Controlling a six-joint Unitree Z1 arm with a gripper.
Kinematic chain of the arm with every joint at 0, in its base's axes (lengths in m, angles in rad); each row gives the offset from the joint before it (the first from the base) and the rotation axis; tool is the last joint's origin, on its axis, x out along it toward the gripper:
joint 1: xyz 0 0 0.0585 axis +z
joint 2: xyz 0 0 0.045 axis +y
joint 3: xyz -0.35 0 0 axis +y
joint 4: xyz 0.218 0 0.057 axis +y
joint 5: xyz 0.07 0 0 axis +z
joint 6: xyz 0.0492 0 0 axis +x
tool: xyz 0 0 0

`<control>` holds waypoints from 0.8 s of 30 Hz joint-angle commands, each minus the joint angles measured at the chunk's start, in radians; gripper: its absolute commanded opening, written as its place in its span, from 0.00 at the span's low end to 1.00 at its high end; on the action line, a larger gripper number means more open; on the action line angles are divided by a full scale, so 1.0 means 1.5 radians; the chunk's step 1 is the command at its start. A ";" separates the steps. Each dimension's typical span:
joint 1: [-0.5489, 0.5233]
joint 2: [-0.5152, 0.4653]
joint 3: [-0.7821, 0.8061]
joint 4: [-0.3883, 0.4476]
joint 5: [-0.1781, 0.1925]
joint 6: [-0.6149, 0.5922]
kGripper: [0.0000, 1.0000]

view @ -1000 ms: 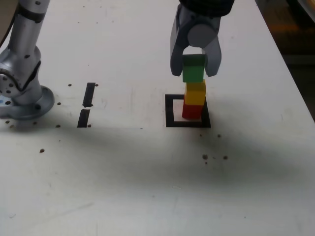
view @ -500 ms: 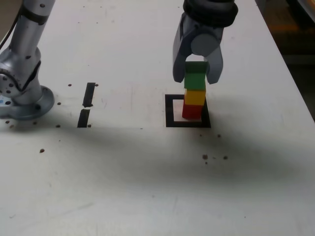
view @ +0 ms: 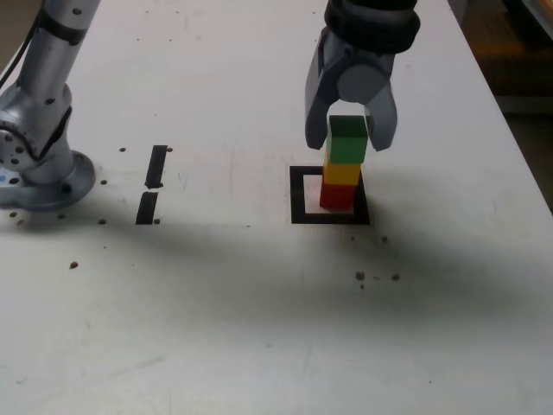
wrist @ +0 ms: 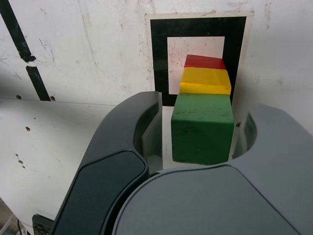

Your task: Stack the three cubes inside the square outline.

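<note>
A white table (view: pixel 259 328) carries a black square outline (view: pixel 298 194). A grey gripper (view: pixel 350 138) hangs over the outline, jaws slightly apart on either side of the green cube (view: pixel 348 140). Green tops yellow cube (view: pixel 342 173), which tops red cube (view: pixel 336 196), inside the outline.

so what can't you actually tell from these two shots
- Red cube: the exterior view's tape frame hides whether its base lies fully inside; in the wrist view the yellow cube covers most of it.
- Arm: cut off by the exterior view's top edge.
</note>
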 commanded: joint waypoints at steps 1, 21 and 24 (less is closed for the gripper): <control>-0.001 -0.001 0.002 0.007 -0.003 -0.001 0.91; 0.034 -0.260 0.164 0.015 -0.028 0.068 1.00; 0.045 -0.314 0.270 0.003 -0.023 0.077 1.00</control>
